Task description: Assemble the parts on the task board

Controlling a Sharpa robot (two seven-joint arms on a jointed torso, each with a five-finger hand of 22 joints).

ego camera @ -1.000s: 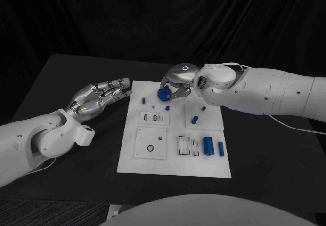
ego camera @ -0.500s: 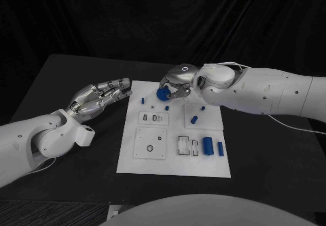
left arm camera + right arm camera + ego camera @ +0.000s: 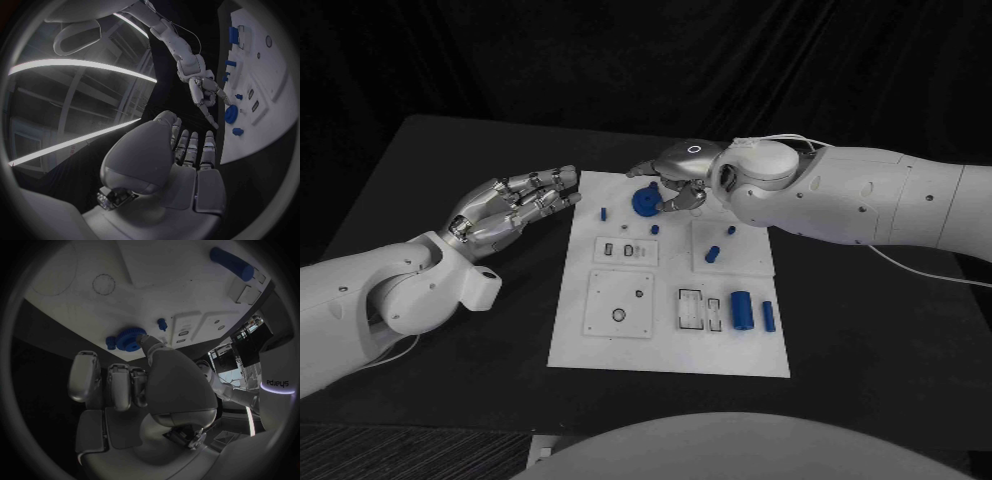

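The white task board (image 3: 668,345) lies in the middle of the black table. A blue gear (image 3: 646,203) sits at the board's far end. My right hand (image 3: 678,177) hovers just behind it with its fingers spread. In the right wrist view the thumb tip of my right hand (image 3: 144,385) lies beside the gear (image 3: 127,337), while the other fingers stay straight and apart from it. My left hand (image 3: 514,207) hangs open off the board's left edge, holding nothing. The left wrist view shows my left hand (image 3: 181,165), the right hand (image 3: 203,92) and the gear (image 3: 231,113).
Small blue pegs (image 3: 604,212) (image 3: 655,229) (image 3: 713,254) stand on the board's far half. Two longer blue cylinders (image 3: 743,311) lie at its right side beside empty rectangular slots (image 3: 691,309). A round recess (image 3: 619,316) lies at the near left.
My right hand's fingers have spread and drawn back from the blue gear, which now rests on the board. The left hand has not moved.
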